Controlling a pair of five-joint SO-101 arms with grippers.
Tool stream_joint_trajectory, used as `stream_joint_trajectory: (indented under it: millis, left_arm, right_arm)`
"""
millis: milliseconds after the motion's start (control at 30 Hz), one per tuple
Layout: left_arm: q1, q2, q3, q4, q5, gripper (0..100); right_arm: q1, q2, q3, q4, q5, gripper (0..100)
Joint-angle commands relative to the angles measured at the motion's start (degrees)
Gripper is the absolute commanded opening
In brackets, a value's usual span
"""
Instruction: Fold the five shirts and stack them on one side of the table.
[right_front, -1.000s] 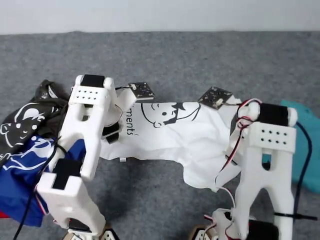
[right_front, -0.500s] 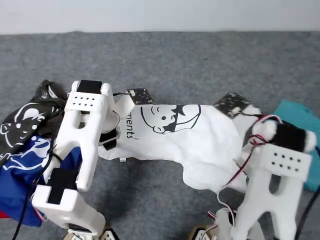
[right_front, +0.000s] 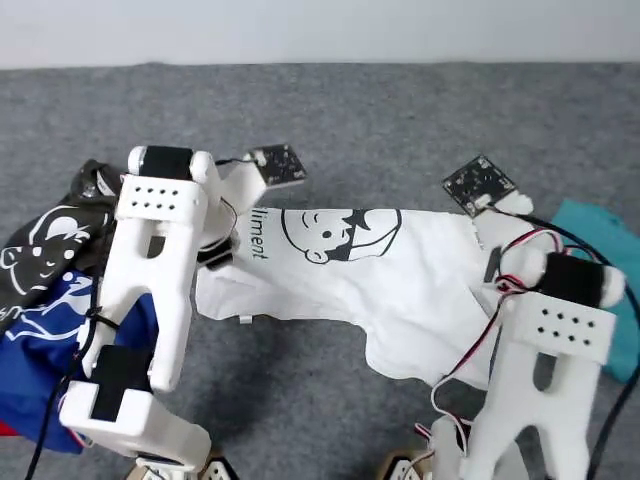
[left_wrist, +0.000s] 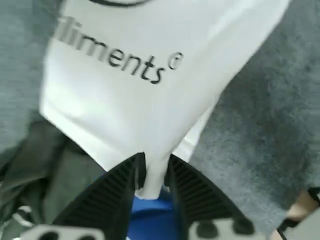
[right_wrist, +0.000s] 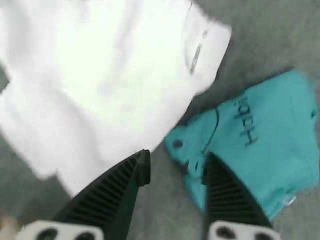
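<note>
Passing room over grey table (right_front: 400, 120) at 12 o'clock. White shirt (right_front: 400, 290) covers ctr. Dark/blue shirt pile (right_front: 50, 290) blocks 9 o'clock; teal shirt (right_front: 622, 240) at 3, just beside white shirt.

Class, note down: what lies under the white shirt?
Grey table cover shows along the edges of the white shirt. Its corner, in the left pincer, hangs over a blue shirt. Anything beneath its middle is hidden.
</note>
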Motion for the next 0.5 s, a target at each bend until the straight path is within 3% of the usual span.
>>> stream_joint_trajectory:
  millis: [0,467]
  left_arm:
    - [-0.4,-3.2,-5.2,1.7,2.0,7]
    - [-1.3,-3.3,-10.1,1.7,2.5,7]
  right_arm:
    - [-2.7,2.2,0.3,-5.8,-2.5,6.3]
    - [-3.0,11.7,0.2,-10.1,-6.3,4.0]
